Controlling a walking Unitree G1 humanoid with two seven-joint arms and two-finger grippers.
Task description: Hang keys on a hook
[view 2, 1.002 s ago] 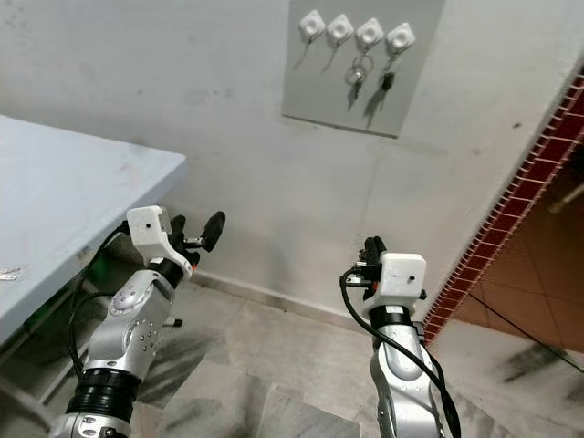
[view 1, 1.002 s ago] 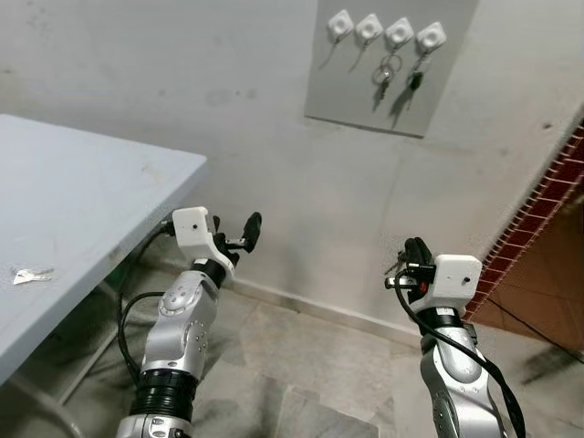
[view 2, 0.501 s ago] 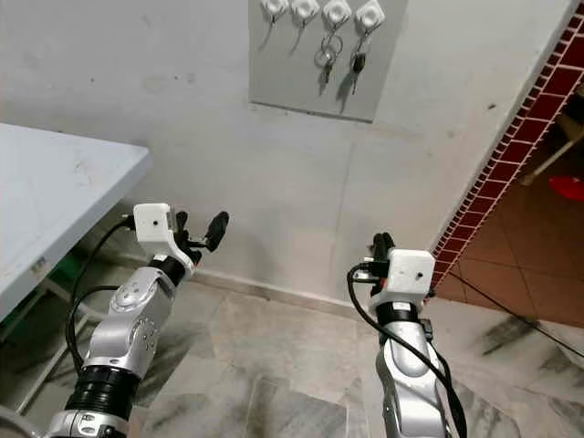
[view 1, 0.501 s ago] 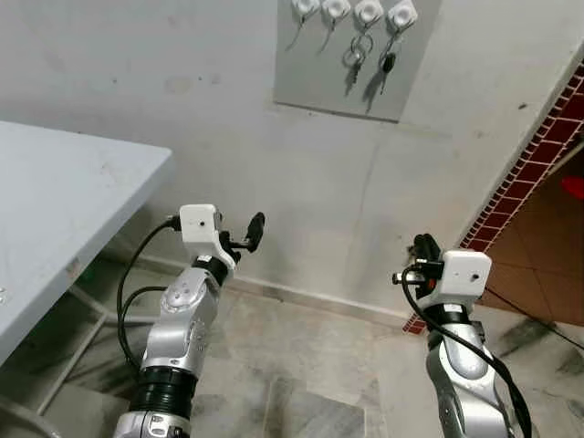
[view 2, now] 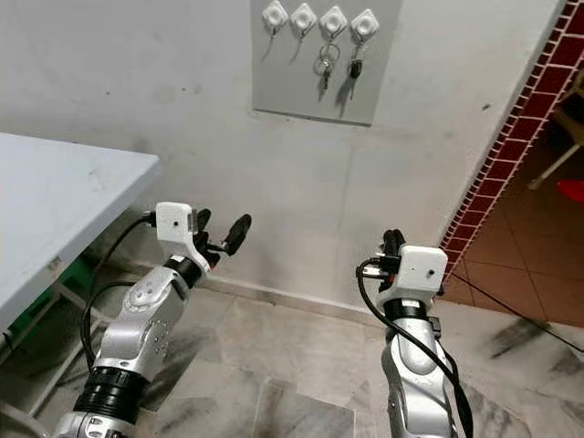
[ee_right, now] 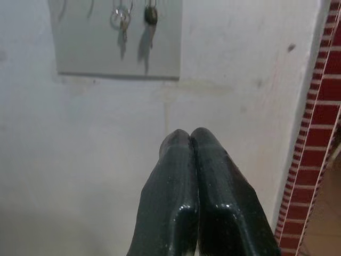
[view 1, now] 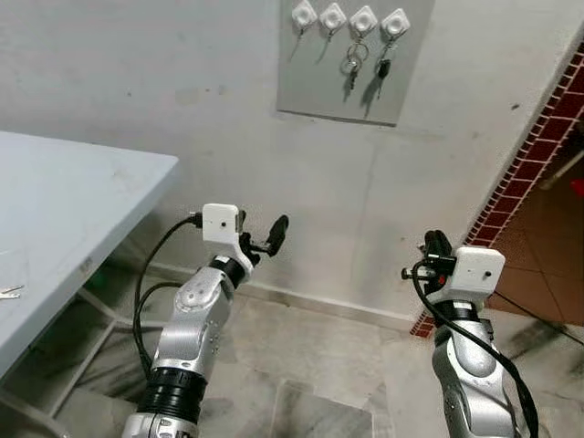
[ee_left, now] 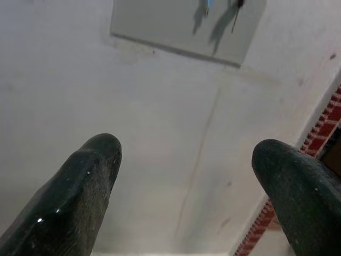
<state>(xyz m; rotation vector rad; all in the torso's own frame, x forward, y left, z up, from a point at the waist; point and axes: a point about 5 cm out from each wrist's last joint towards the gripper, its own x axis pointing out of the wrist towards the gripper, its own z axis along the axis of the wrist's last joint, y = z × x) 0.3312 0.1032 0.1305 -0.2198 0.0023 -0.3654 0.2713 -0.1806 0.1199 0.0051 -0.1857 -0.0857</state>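
Two sets of keys (view 1: 352, 62) already hang on the hooks (view 1: 348, 18). Our left gripper (view 1: 269, 239) is wide open and empty. Our right gripper (ee_right: 193, 140) is pressed shut, holding a key. One key (view 1: 9, 291) waits on the table (view 1: 82, 192).

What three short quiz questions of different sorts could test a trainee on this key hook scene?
1. True or false: the left hand is open.
2. How many white wall hooks on the grey wall panel carry keys? A) one B) two C) four
3. Fill in: the right hand is ____.

Key: 1 true. 2 B: the silver key bunch and the black-headed key. 3 shut.
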